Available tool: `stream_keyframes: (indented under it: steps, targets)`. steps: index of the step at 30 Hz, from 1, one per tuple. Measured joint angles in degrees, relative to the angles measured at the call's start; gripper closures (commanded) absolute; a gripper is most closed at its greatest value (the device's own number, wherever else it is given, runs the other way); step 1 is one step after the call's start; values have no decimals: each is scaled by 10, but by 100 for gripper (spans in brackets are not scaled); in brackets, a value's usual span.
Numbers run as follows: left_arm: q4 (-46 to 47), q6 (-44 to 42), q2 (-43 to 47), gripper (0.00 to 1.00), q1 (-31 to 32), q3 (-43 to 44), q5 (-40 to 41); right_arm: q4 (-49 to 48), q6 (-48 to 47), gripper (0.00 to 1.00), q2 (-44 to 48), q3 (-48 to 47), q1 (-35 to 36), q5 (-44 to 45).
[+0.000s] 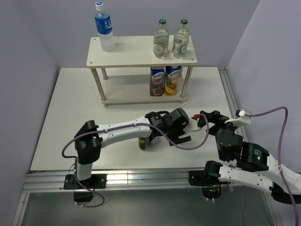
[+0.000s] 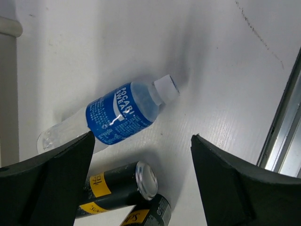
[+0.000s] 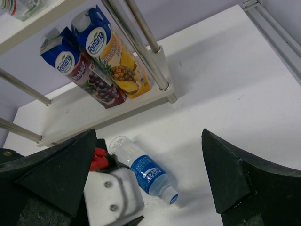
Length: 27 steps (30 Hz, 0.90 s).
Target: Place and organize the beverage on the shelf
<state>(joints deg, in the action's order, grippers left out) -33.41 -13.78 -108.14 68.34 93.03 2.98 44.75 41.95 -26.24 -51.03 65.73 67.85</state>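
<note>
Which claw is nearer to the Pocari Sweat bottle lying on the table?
Left. The left claw hangs open just above the Pocari Sweat bottle; the right claw, also open, sits farther off to its side.

I read "POCARI SWEAT" on blue label of water bottle (image 2: 120, 115) lying on counter. "Fontana" on grape carton (image 3: 82, 73) and pineapple carton (image 3: 113, 54). Can (image 2: 117, 186) print illegible to me.

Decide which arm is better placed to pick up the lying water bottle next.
Left: the left claw hangs open close over the water bottle, large in its view; the right claw sees it smaller, farther off.
</note>
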Motion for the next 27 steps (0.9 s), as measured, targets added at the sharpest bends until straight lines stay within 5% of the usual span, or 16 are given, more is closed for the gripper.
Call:
stream_keyframes:
  steps: [27]
  targets:
    - [111,-57,-160,17,-24,29,59,39,-10,0,61,17,0,-4]
